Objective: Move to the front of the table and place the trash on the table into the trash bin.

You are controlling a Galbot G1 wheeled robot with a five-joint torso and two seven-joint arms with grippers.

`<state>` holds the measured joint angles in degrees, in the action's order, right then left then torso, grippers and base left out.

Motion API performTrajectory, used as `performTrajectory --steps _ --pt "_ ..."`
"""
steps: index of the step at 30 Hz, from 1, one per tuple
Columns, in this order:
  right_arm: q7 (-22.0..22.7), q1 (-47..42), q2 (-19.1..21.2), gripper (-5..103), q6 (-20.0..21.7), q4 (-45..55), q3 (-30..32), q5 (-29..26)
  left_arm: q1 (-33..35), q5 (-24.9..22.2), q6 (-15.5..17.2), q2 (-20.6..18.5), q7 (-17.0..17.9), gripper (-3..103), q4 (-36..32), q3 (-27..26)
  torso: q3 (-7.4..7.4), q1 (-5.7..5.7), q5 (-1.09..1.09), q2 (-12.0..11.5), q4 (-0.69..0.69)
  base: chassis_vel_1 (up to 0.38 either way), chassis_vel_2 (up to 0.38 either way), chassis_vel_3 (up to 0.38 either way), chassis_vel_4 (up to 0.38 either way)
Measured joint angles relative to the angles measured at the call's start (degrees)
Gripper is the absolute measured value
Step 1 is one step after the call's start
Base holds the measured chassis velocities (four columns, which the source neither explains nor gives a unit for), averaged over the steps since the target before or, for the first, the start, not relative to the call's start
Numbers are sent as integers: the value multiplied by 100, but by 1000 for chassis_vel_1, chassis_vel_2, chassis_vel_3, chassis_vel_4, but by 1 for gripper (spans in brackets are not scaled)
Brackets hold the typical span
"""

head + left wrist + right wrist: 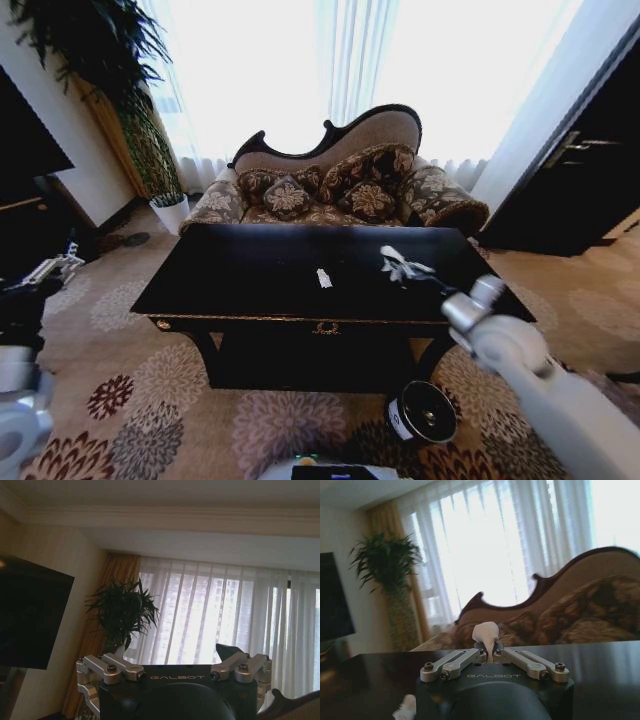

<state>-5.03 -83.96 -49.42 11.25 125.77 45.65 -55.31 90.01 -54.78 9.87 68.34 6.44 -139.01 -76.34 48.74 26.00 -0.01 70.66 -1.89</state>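
While clamped, the paper wad (486, 631) sits between the right hand (489, 652) fingers.

right gripper (405, 267) reaches forward, jaws pinched closed; left gripper (55, 268) parked aside.

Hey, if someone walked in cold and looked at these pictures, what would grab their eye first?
First, the glossy black table in the middle of the room, with an ornate patterned sofa behind it against bright curtained windows. Next, the right gripper above the table's right side, jaws shut on a crumpled white paper wad. A small white scrap lies mid-table, and the dark trash bin sits upright on the floral carpet by the table's front right.
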Motion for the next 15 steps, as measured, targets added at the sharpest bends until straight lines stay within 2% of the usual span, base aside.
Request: performTrajectory --steps 3,6,15 --pt "-194 -495 -393 1 -266 119 281 178 -17 17 0 4 5 100 0 74 0 0 0 0 1 0 0 0 0" --pt "-311 -671 -492 1 -341 209 416 153 -5 30 2 16 5 100 -36 98 0 0 0 0 1 0 0 0 0" --pt "-483 -741 -303 1 -728 56 464 91 -62 14 3 -69 4 100 1 44 1 0 0 0 4 0 0 0 0"
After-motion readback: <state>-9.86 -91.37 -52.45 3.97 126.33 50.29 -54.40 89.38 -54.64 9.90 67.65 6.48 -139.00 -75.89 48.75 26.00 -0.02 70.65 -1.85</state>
